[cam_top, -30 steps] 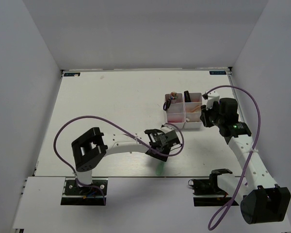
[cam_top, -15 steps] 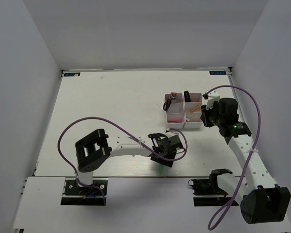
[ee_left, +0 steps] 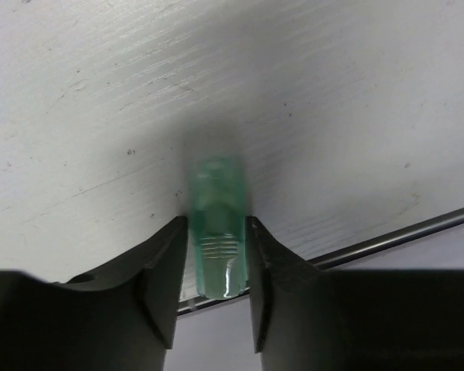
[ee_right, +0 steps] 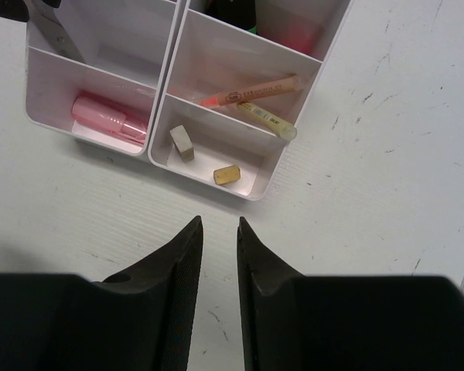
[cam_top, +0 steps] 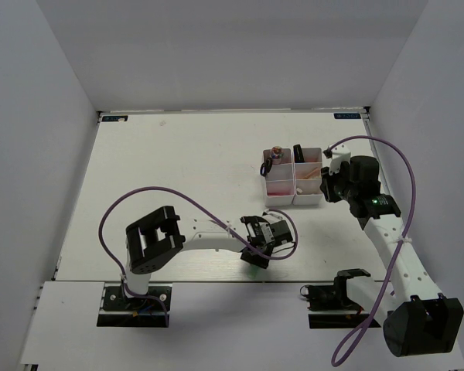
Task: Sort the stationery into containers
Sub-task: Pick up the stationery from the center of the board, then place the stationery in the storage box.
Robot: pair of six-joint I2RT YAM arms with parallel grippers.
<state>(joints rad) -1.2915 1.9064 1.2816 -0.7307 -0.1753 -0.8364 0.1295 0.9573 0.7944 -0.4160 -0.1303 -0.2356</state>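
Left gripper (ee_left: pixel 216 222) grips the green capsule eraser (ee_left: pixel 216 185), one finger against each side. The eraser rests on the table (ee_left: pixel 348 108), projecting ahead of the fingertips. Right gripper (ee_right: pixel 219 226) is slightly open and empty, with the containers (ee_right: pixel 164 116) just ahead of its fingertips.

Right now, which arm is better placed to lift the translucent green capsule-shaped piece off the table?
Left: the left gripper touches both sides of the translucent green capsule-shaped piece. The right gripper hangs empty beside the white divided trays, far away.
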